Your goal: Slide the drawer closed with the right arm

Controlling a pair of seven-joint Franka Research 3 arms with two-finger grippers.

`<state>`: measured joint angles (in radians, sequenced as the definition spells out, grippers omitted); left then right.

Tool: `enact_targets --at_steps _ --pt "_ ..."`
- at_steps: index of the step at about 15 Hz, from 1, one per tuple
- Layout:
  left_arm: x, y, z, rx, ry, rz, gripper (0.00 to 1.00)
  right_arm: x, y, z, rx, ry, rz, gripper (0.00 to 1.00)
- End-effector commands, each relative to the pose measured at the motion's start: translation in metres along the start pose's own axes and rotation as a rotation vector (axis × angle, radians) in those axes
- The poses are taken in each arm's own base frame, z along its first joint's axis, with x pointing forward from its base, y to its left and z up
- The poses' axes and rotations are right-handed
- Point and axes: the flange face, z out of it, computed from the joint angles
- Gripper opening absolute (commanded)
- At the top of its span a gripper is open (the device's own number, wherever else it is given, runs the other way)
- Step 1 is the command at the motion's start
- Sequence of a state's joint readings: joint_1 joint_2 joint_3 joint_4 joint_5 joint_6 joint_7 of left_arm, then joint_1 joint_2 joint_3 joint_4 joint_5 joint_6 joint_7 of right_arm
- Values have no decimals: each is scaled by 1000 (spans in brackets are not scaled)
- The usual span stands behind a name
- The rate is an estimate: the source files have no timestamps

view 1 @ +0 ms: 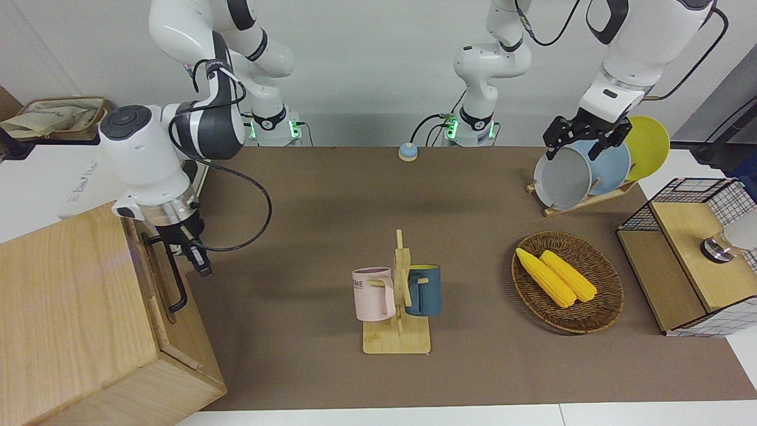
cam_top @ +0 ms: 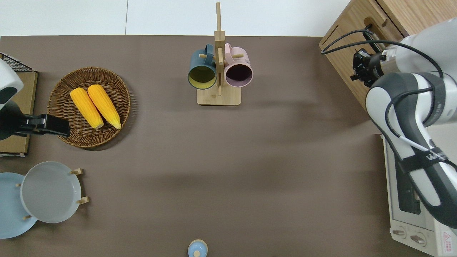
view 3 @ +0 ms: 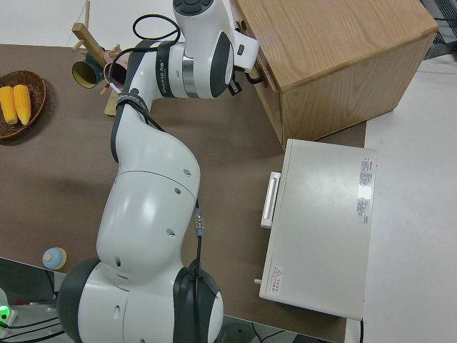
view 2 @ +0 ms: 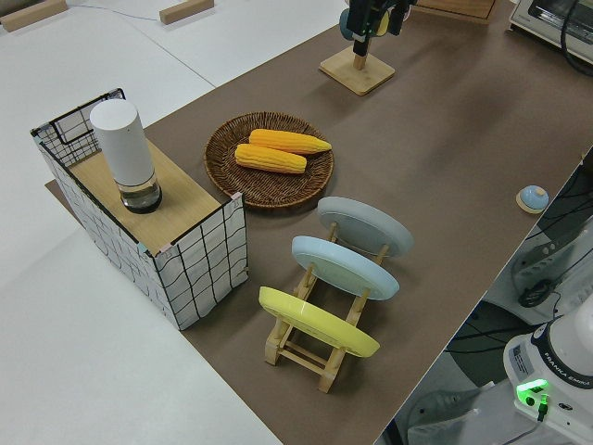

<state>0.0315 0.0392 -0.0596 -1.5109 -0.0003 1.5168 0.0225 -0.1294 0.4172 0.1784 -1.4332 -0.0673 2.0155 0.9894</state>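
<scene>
Here, in the front view, the right gripper (view 1: pixel 198 260) is just beside the black loop handle (view 1: pixel 171 275) of the drawer (view 1: pixel 158 278), in the pale-wood cabinet (view 1: pixel 65 313) at the right arm's end of the table (view 1: pixel 307 213). Its fingers are closed. The drawer looks almost closed. If the push comes off-centre or glances off the handle, the drawer may jam or the cabinet may shift.

In the overhead view, the mug rack (cam_top: pixel 218 71) stands near the table's far edge, well apart from the cabinet, so nothing stands in the way. The left arm is parked.

In the right side view, the white toaster oven (view 3: pixel 321 229) lies just beside the cabinet, near the arm's elbow.
</scene>
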Motion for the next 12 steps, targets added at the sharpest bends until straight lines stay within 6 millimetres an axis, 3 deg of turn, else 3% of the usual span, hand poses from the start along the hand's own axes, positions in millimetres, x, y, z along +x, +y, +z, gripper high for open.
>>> enact_targets --at_steps 1,6,8,12 --pt "1 -1 -4 16 -5 11 993 -47 -15 -13 -71 -83 -163 0" --pt "1 -1 -4 16 -5 11 993 -119 -24 -46 -175 -152 -362 0" --pt "1 -1 -3 16 -7 11 993 -134 -23 -69 -178 -149 -452 0" --pt "1 -1 -4 16 -5 11 995 -142 -10 -106 -172 -156 -653 0"
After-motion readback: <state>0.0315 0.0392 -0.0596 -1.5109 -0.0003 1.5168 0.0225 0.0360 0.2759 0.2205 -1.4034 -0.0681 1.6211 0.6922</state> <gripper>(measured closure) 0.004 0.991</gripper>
